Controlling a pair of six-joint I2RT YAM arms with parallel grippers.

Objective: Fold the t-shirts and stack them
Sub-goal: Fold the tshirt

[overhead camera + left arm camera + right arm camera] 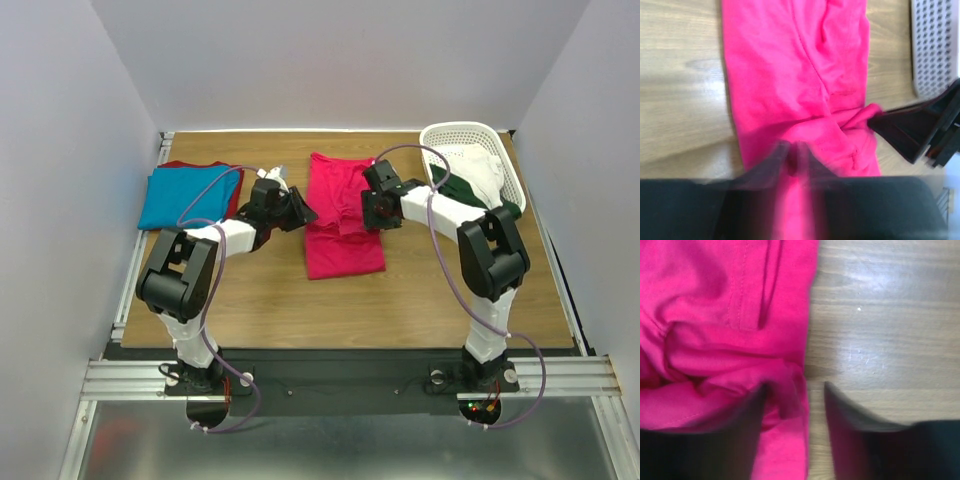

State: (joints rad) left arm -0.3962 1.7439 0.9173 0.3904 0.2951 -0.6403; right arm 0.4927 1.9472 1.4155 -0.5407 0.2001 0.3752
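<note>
One pink t-shirt (pixel 343 215), flanked on both sides

Right fingers (pixel 747 430) stand spread astride the shirt's right edge, one over cloth, one over bare table (pixel 420 290). Left fingers (pixel 762 175), blurred, sit at its left edge with cloth between them; whether they pinch it cannot be told. The shirt lies mid-table, with a turquoise t-shirt (pixel 185 195) folded far left.

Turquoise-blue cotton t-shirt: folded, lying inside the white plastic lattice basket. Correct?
No. The turquoise-blue cotton t-shirt is folded but lies on the wooden table at its far left, over a dark red shirt, not inside the white plastic lattice basket. The top external view shows it.
</note>
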